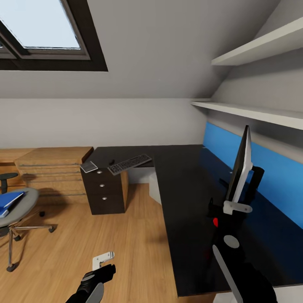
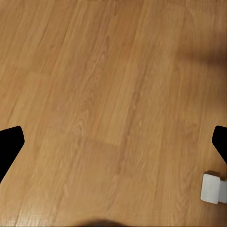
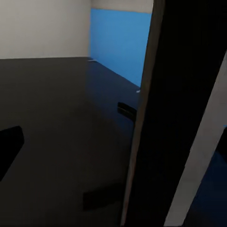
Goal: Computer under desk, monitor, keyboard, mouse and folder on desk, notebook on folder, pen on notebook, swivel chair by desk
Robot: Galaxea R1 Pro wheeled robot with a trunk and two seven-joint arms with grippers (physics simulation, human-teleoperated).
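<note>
A: Where's the monitor (image 1: 240, 168) vs the right gripper (image 1: 235, 207)?
B: Right against it, rising just above the fingers, seen edge-on; long axis along the desk (image 1: 185, 202) arm, stand side toward the blue back panel (image 1: 252, 160). Not clamped on the lower edge, jaws wide open.
A: Left gripper (image 1: 103, 260)?
B: Low over bare floor (image 2: 104, 94), jaws wide, holding nothing. Far from the monitor; right arm nearer.
A: Room?
B: Open black top ahead. Keyboard (image 1: 129, 163), mouse (image 1: 111, 161), notebook (image 1: 89, 167) well away at far end. Folder (image 1: 9, 202) on swivel chair (image 1: 19, 210), off left.

Two arms, one raised, one low.
Right gripper (image 1: 239, 201) is up and forward (jaws wide open); left gripper (image 1: 104, 261) hangs low, jaws spread wide.
</note>
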